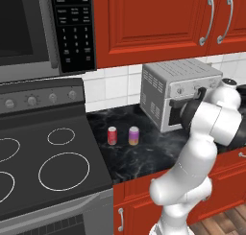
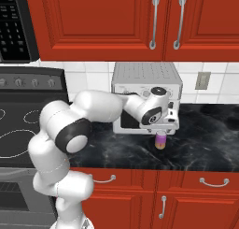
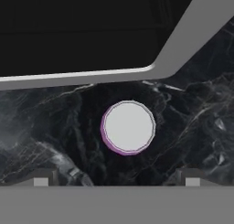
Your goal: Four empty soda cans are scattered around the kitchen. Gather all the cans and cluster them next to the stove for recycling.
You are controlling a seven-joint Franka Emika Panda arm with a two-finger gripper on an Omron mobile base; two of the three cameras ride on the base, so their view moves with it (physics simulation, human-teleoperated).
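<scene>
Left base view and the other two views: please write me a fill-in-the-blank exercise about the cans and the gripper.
1. The red can and the purple-pink can stand on the counter between the stove and the ____.
2. The gripper hangs directly ____ a third can.
3. The jaws of the gripper stand ____.

Missing words: toaster oven; above; open

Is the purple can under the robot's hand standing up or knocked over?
Standing up. The purple can shows its round silvery top straight on from above, and from the side its body stands straight on the counter.
</scene>
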